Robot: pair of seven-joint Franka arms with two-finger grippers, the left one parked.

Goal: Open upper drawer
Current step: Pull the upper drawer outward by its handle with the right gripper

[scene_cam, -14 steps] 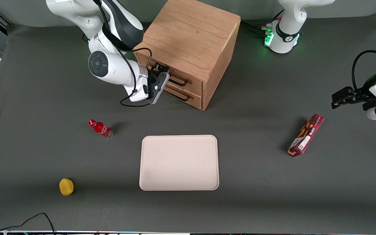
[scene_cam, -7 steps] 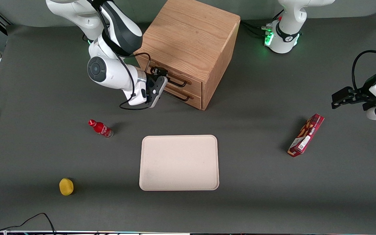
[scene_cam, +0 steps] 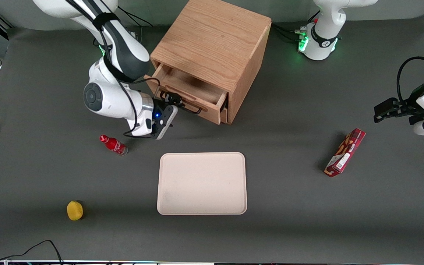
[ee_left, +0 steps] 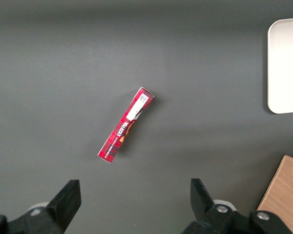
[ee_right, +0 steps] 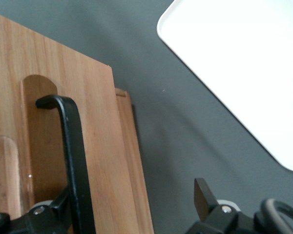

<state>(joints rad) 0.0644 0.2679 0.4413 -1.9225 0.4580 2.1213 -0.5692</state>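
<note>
- The upper drawer point(scene_cam: 188, 92) of the oak cabinet point(scene_cam: 212, 44) stood pulled out, its shallow light-wood interior exposed in the front view.
- The gripper point(scene_cam: 173, 101) was positioned at the drawer front, at the black wire handle point(scene_cam: 191, 106).
- In the right wrist view, the handle point(ee_right: 71, 146) ran down the drawer face point(ee_right: 49, 112) toward the gripper point(ee_right: 132, 214). One finger point(ee_right: 53, 209) lay against the handle; the other finger point(ee_right: 202, 195) stood well apart from it, over bare table. The fingers were spread, not clamped on the handle.
- The edge of the bottom drawer point(scene_cam: 223, 115) showed just below the open upper drawer.
- A beige tray point(scene_cam: 202, 183) lay on the grey table point(scene_cam: 289, 206), nearer to the front camera than the cabinet.
- A red bottle point(scene_cam: 113, 145) lay near the gripper, toward the working arm's end.
- A yellow object point(scene_cam: 74, 210) sat nearer to the front camera than the bottle.
- A red box point(scene_cam: 345, 152) lay toward the parked arm's end of the table.
</note>
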